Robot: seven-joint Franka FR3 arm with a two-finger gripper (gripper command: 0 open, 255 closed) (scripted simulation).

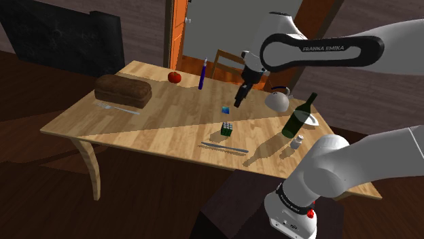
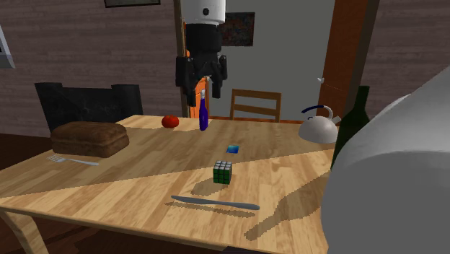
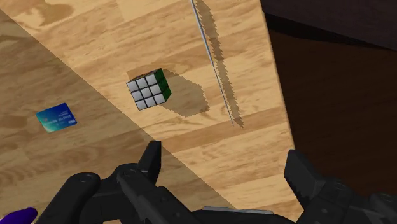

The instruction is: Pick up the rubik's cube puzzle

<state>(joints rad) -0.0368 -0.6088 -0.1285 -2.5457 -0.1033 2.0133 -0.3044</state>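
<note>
Overhead, jaws spread wide and empty, rubik's cube [image 3: 149, 90] on wooden table [image 3: 95, 44], blue card [image 3: 56, 117] nearby.

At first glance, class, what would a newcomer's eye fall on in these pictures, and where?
The black gripper hangs open above the wooden table, where a small white-and-green cube lies near a knife. A dark loaf sits at the shoulder view's left end, a green bottle at its right.

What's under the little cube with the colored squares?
Just the wooden table. The cube sits flat on it, with its shadow beside it. Its bottom face is pressed against the wood, so that side's colour is hidden.
</note>
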